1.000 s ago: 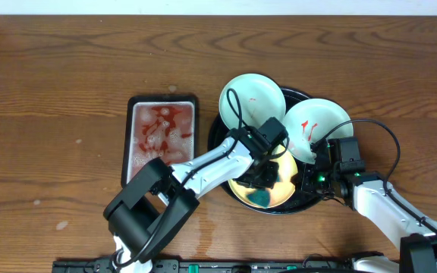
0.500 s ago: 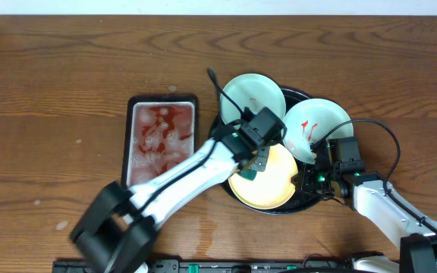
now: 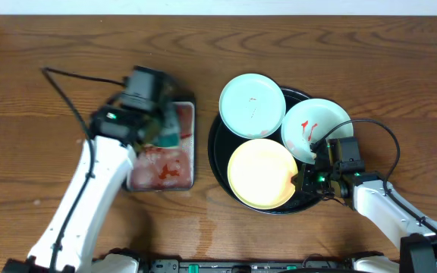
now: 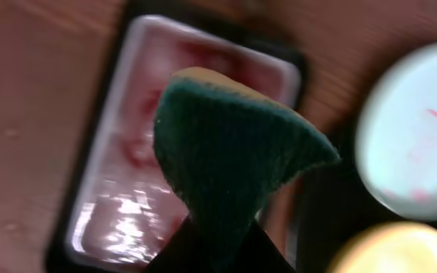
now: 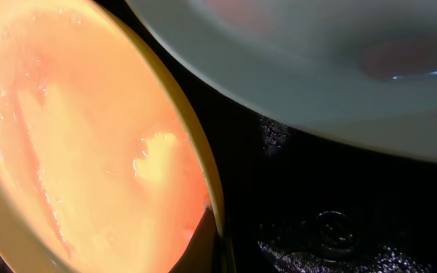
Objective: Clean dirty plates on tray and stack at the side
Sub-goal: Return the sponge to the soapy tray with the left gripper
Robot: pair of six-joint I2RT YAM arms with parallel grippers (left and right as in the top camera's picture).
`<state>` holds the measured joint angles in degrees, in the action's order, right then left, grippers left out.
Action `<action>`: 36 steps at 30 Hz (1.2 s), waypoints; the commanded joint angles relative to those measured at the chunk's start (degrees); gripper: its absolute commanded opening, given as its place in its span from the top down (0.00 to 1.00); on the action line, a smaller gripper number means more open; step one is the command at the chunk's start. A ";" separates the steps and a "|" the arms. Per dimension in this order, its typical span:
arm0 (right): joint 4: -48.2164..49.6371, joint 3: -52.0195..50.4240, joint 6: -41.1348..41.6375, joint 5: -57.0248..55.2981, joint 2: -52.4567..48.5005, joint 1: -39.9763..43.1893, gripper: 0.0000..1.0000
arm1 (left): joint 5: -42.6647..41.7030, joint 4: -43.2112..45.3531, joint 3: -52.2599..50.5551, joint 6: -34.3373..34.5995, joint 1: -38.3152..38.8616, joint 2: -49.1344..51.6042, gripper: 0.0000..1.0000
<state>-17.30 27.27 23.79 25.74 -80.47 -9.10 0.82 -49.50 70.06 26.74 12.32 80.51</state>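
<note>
Left gripper clamped green sponge above suds dish, well apart from tray. Yellow plate sat in tray. Right gripper at its rim, grip unclear.

The left end effector is blurred overhead, its jaws mostly hidden behind the green sponge — the yellow plate runs off-frame in the wrist views.

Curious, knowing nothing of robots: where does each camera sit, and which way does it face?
Overhead: above the table, facing straight down; left arm and right arm show.
Left wrist: left arm, facing down past the left gripper's green sponge to the sudsy dish.
Right wrist: right arm, against the yellow plate's rim; one dark fingertip shows.
Shared: all see the yellow plate.
</note>
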 commanded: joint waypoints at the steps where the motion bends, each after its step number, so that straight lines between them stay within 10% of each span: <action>1: -1.29 -1.03 -2.01 -1.46 -0.85 0.00 0.99 | 0.22 0.15 -2.97 -3.50 -4.20 4.42 0.84; 11: -1.38 -1.03 -1.99 -0.57 -0.85 0.00 0.99 | -4.26 4.20 -4.92 -5.33 -5.70 17.59 0.83; 19: -0.11 -0.76 -1.99 0.02 -0.70 0.07 0.85 | -6.14 0.85 -3.28 -5.31 -6.21 11.50 0.36; 21: -0.74 0.26 -1.97 1.25 -0.13 0.13 0.99 | -6.43 0.04 -3.28 -5.31 -6.21 8.15 0.33; 36: -23.04 16.98 -5.70 -9.42 8.17 0.00 0.99 | -6.38 -1.70 -3.28 -5.31 -6.21 -4.85 0.16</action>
<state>-38.70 41.30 20.16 19.92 -73.19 -9.17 -5.65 -51.00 65.52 22.02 6.42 75.75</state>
